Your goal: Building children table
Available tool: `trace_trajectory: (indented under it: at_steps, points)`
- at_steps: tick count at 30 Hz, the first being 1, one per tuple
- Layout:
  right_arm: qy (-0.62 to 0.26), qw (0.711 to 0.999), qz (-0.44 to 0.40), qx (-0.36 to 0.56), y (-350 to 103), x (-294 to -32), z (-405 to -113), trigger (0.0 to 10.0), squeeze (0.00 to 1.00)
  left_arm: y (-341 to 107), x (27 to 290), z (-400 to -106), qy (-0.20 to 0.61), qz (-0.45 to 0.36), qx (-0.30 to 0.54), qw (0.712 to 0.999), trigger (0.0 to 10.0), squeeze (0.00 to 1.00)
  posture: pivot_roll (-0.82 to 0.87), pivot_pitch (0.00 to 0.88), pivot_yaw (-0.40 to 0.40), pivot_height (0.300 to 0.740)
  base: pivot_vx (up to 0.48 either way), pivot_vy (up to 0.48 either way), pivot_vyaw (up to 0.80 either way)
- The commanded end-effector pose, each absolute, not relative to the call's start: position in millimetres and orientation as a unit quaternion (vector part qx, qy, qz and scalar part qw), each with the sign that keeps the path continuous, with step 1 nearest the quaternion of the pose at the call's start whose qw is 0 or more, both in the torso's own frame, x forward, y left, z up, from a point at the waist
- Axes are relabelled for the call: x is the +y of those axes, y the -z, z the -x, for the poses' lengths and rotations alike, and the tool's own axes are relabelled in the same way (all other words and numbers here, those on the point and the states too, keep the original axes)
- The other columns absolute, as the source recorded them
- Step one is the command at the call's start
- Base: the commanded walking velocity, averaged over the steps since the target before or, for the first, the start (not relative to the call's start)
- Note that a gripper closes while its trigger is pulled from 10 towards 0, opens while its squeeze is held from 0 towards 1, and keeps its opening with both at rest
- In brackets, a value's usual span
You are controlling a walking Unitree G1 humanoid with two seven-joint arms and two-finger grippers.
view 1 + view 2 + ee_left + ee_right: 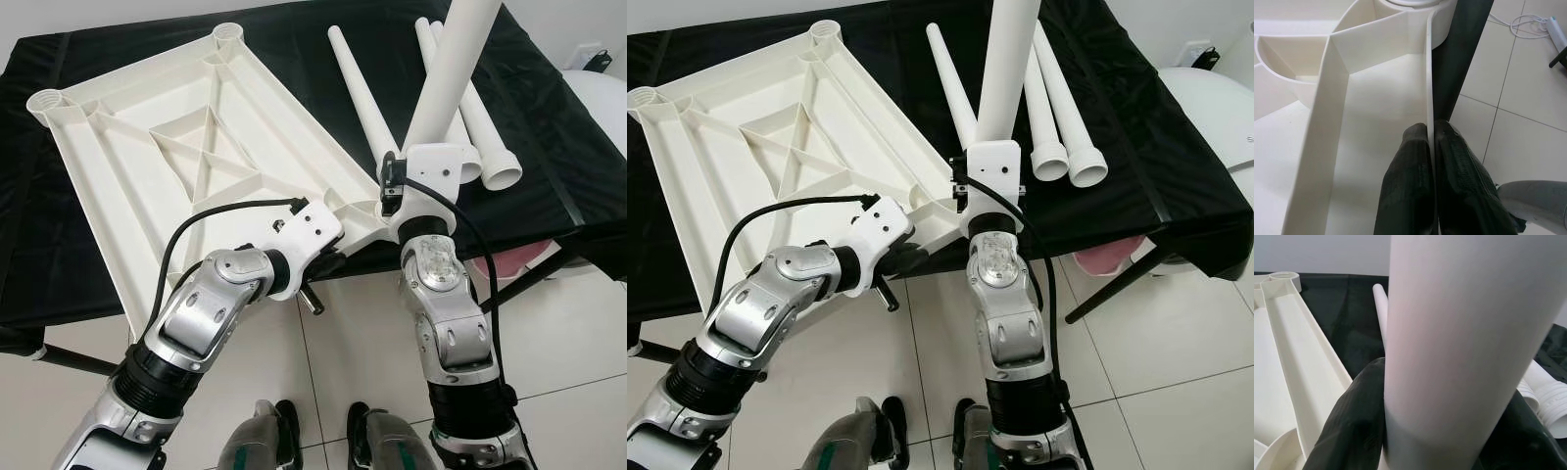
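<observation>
A white plastic tabletop [186, 157] lies upside down on a bench [549, 127] draped in black cloth, its ribbed underside facing up. Its long axis runs from the far left corner toward the near right corner, which lies just inside the bench's front edge over the black cloth.

The left gripper [1430, 147] sits at that near corner. In the left wrist view its two black fingers [1405, 186] are clenched on the thin upright side wall of the tabletop, one finger on each face.

The right gripper [1435, 431] holds a white table leg [446, 73] nearly upright over the same corner, the leg tilting slightly up and away to the right. The right wrist view shows the fingers [1352, 426] wrapped around the leg's round shaft on both sides.

Three more legs [1063, 113] lie flat on the cloth to the right of the tabletop, pointing away from the robot, with flared ends nearest it. Black cloth lies bare beyond them on the right.

The head views show the whole layout and a round leg socket [227, 35] at the tabletop's far corner; the left wrist view shows a white cable [1528, 22] on the floor.
</observation>
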State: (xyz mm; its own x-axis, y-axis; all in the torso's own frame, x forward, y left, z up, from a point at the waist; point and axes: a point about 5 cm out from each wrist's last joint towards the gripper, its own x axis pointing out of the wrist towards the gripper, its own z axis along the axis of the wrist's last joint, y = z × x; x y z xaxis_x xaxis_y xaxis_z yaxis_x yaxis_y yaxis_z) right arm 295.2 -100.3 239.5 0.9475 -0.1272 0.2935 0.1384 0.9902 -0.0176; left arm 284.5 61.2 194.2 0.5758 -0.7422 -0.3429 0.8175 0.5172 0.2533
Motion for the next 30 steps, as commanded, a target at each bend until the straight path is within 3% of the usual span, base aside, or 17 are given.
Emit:
trace_trajectory:
  at_steps: [1, 30]
  points:
    - [0.156, 0.98, 0.039, -0.119, -227.9, -128.5, -295.3, 10.0, 0.0, -199.1, 64.3, -282.1, 0.45, -0.196, 0.085, 0.867, 10.0, 0.0, -0.07, 0.219, 0.06, 0.74, 0.0, 0.0, 0.0]
    - [0.209, 0.971, 0.051, -0.105, -226.3, -135.9, -293.8, 10.0, 0.0, -199.1, 63.7, -281.2, 0.451, -0.196, 0.086, 0.867, 10.0, 0.0, -0.07, 0.219, 0.062, 0.74, 0.0, 0.0, 0.0]
